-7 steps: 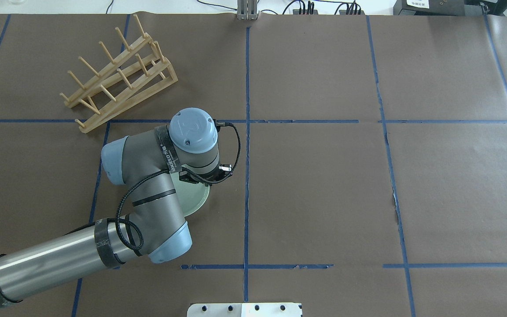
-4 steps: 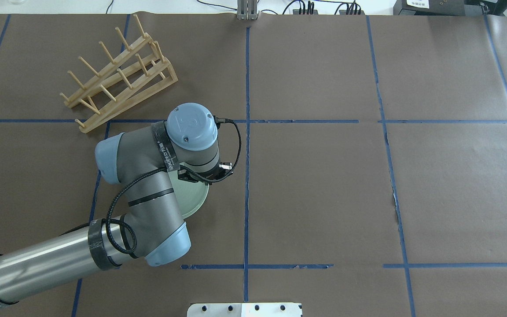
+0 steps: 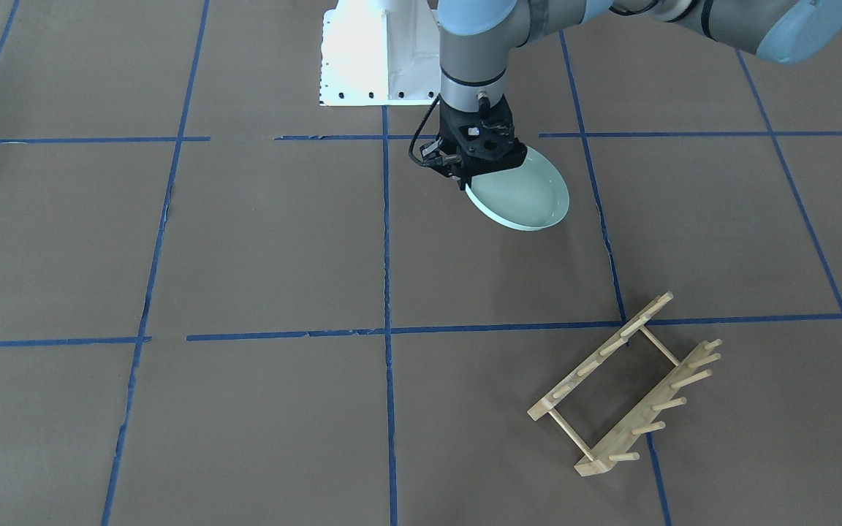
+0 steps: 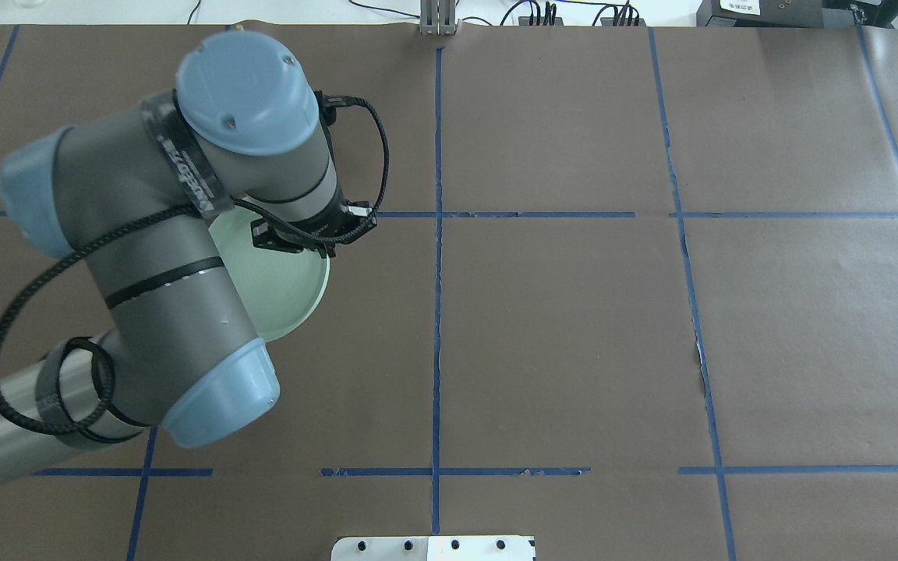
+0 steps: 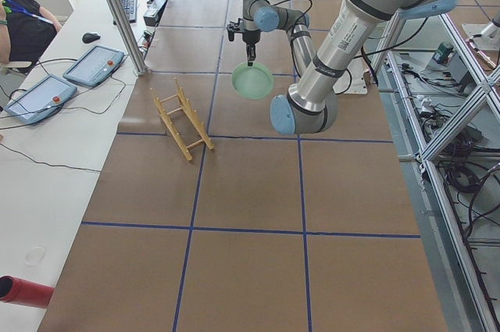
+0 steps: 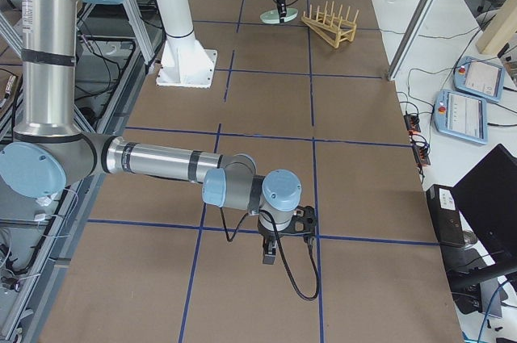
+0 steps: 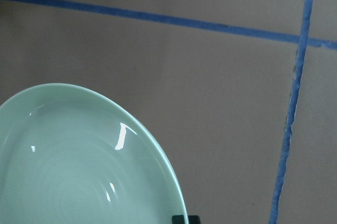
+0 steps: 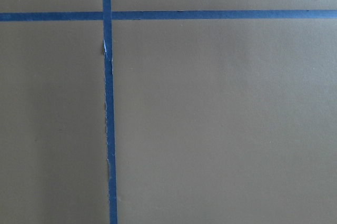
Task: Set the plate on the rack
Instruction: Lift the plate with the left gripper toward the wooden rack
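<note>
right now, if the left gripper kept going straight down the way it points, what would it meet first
Beyond the round pale mint-green plate held by the left gripper, only brown paper-covered table lies below. The tilted plate's low edge would probably touch first; the light-wood peg rack stands aside.

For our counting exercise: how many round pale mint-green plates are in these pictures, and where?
1. The round pale mint-green plate hangs tilted in the left gripper, above the brown table, apart from the light-wood pegged rack. None seems hidden.
</note>
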